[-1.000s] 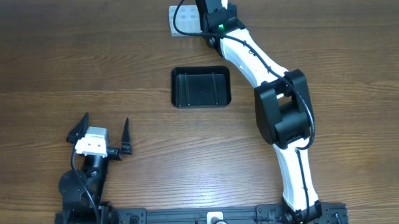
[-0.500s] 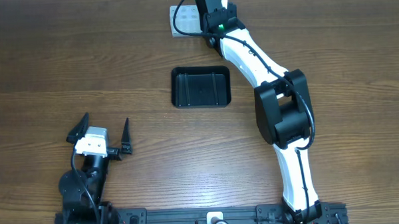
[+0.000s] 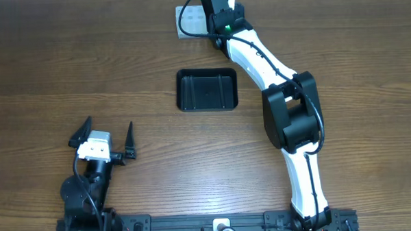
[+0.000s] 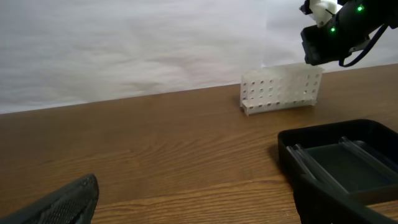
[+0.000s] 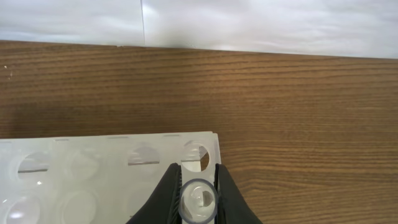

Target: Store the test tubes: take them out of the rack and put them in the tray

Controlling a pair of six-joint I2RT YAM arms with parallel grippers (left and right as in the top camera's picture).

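The right gripper (image 5: 198,185) pinches a test tube (image 5: 198,201), its length hidden, over the rack (image 5: 93,177) corner by the table (image 3: 53,66) edge. The tray (image 3: 179,91) sits mid-table. The left gripper (image 3: 108,124) gapes wide, well apart.

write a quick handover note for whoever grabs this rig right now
Right claw: shut on a tube at the rack's corner, at the table's far edge.
Left claw: open, holding nothing, near its base.
Tray: mid-table; what look like two clear tubes lie in it.
Left to do: carry this tube to the tray, then check the rack for more.
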